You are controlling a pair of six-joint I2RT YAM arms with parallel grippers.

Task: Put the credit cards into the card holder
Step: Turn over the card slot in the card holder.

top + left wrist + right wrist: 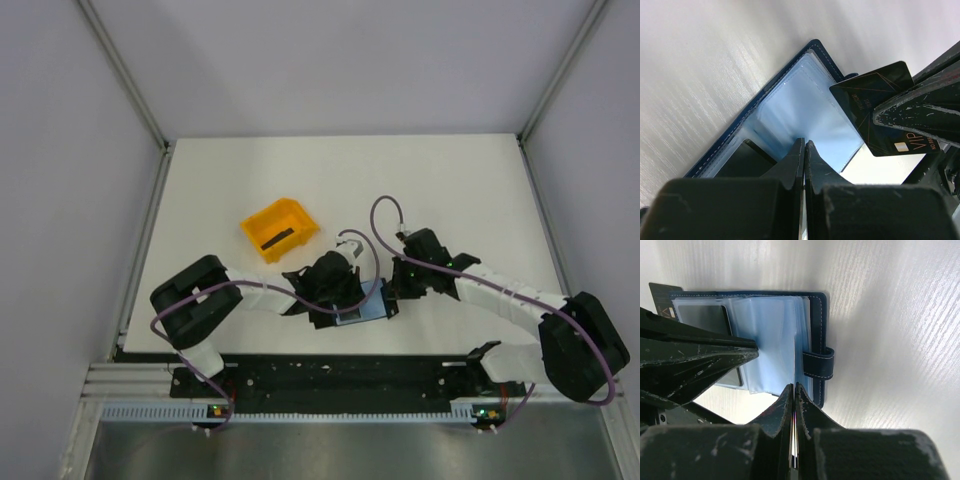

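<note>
Overhead, a fixed camera above and behind the arms (250,295) looks down from afar on the whole table (430,180), bases along the frame's bottom. The left wrist camera peers past the left gripper (804,146), the right past the right gripper (793,388), both close over the open card holder (790,110), seen small at lower centre overhead.

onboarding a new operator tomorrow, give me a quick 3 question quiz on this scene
1. True or false: the card holder lies closed on the table.
2. The right end effector is shut on: A) a black card B) the holder's clasp C) nothing.
3. What colour is the bin?
Key: 1 false; 2 A; 3 orange.
</note>
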